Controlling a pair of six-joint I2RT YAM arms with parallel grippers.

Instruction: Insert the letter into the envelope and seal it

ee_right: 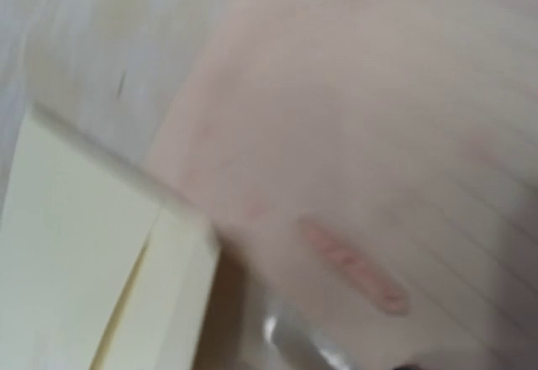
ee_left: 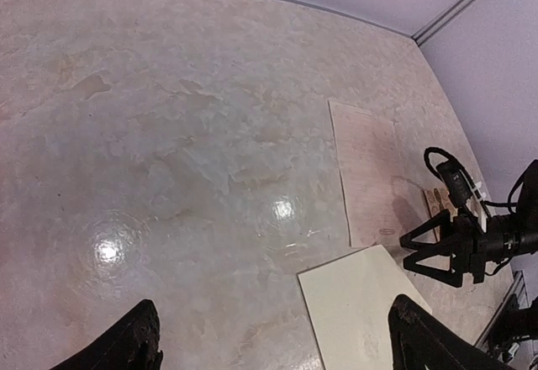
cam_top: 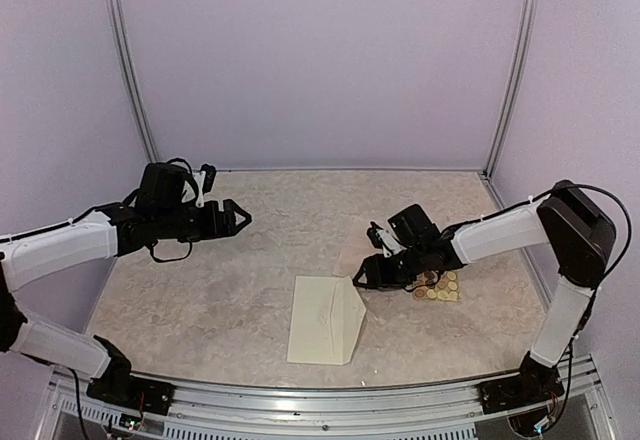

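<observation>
The cream envelope (cam_top: 320, 322) lies flat near the table's front, its flap (cam_top: 352, 312) open along the right side. In the left wrist view the envelope (ee_left: 361, 311) sits at the bottom right. The pinkish lined letter (ee_left: 366, 164) lies flat just beyond it. My right gripper (cam_top: 359, 279) hovers low over the letter's near end, beside the envelope's far right corner, jaws apart with nothing between them (ee_left: 404, 251). The right wrist view is blurred: the letter (ee_right: 378, 126) fills it and the envelope (ee_right: 76, 269) is at lower left. My left gripper (cam_top: 241, 218) hangs open above the left of the table (ee_left: 273, 328).
A small tan sheet of round brown stickers (cam_top: 439, 286) lies under the right forearm, to the right of the letter. Lilac walls with metal posts (cam_top: 130, 70) close in the marbled table (cam_top: 200, 290) on three sides.
</observation>
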